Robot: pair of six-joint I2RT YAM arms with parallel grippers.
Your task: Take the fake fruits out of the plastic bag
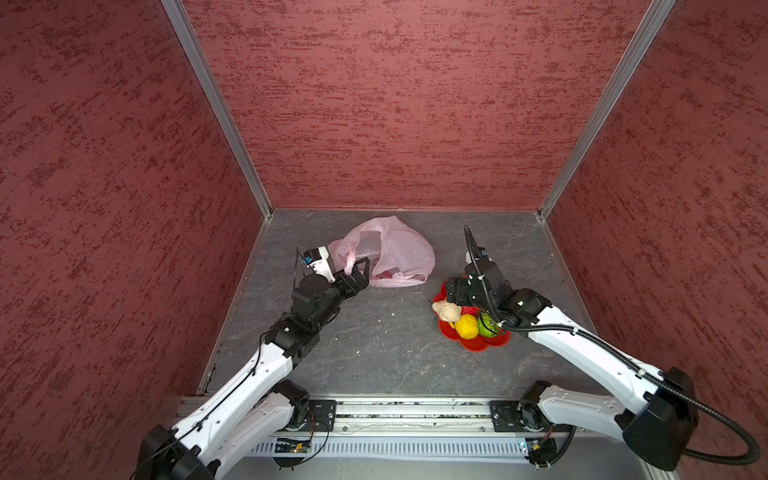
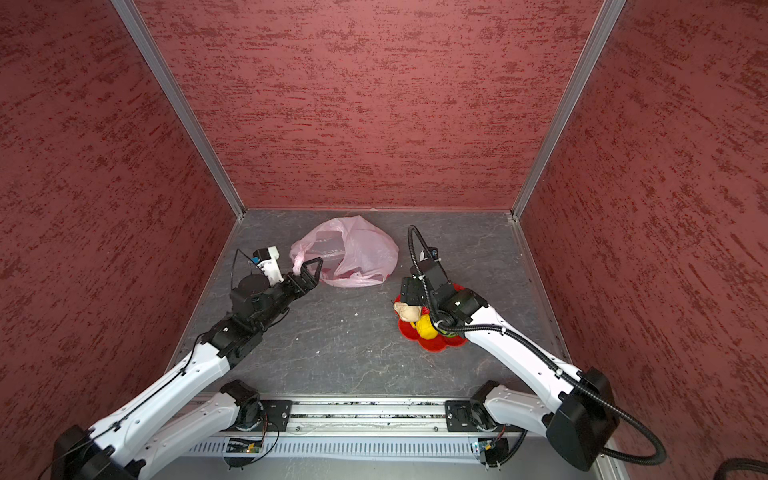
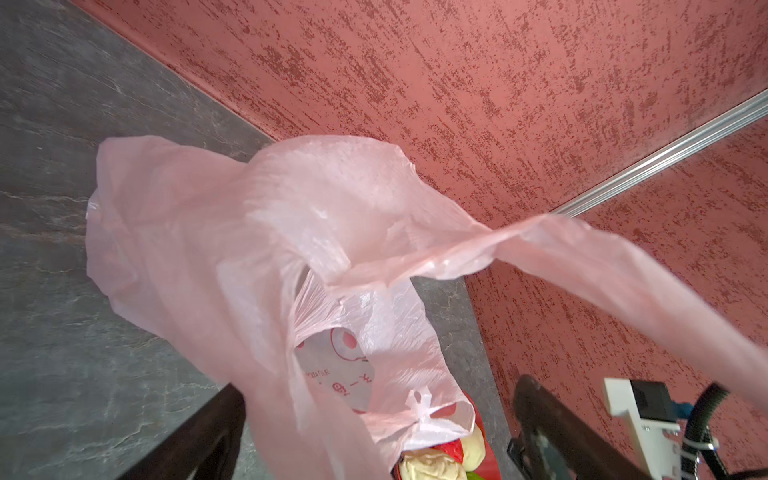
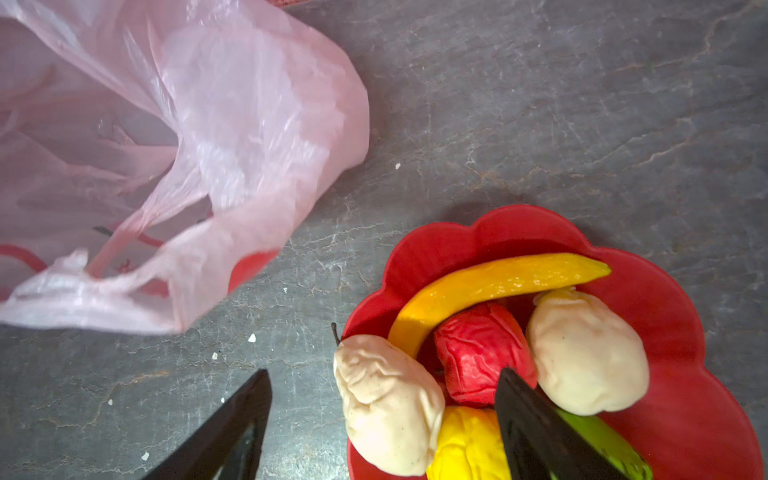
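**Grippers spread, fruits plated**

Left gripper (image 1: 360,272) spread, bag handle (image 1: 351,261) draped between its jaws. Bag (image 1: 401,245) slumped near desk's (image 1: 374,357) back edge. Right gripper (image 4: 384,371) spread, empty, above six fruits (image 4: 498,279) heaped on red plate (image 4: 669,320) toward right edge.

The plastic bag (image 1: 399,245), pale pink and translucent, lies crumpled and slack on the table (image 1: 395,353), its mouth gaping and one twisted handle (image 1: 351,259) raised at its left. The fake fruits (image 4: 478,374) sit heaped just beside it on a red plate (image 4: 685,332): curved banana (image 4: 498,282), red ball (image 4: 478,349), two beige balls (image 4: 586,353), yellow ball (image 4: 465,444), green ball (image 1: 485,327)
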